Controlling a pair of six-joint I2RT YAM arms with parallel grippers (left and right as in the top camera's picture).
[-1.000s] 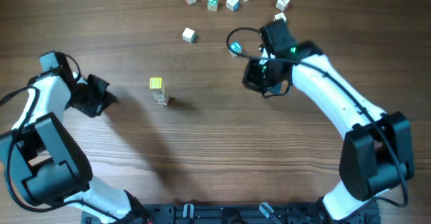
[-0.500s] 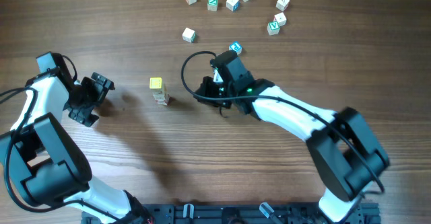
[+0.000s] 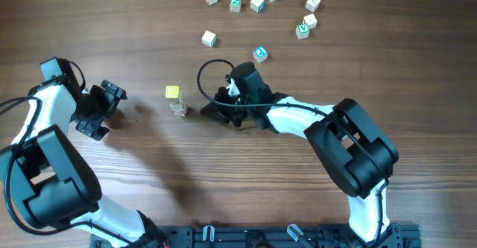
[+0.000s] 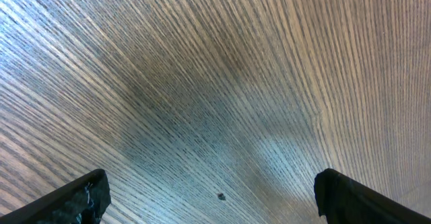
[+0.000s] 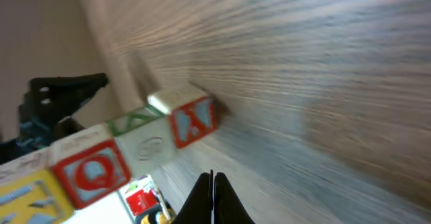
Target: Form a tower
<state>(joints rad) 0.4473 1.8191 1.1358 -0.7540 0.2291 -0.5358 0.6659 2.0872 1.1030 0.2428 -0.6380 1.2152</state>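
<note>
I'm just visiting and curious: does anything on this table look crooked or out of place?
Mostly the tower: in the right wrist view its cubes look slightly twisted against one another, not flush. The right gripper, shut and empty, sits close beside it.

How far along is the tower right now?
Done: the tower stands, yellow cube on top, at least four high. In hand: nothing; left gripper open over bare table, right gripper shut and empty beside the tower. Left: several loose cubes lie unstacked.
</note>
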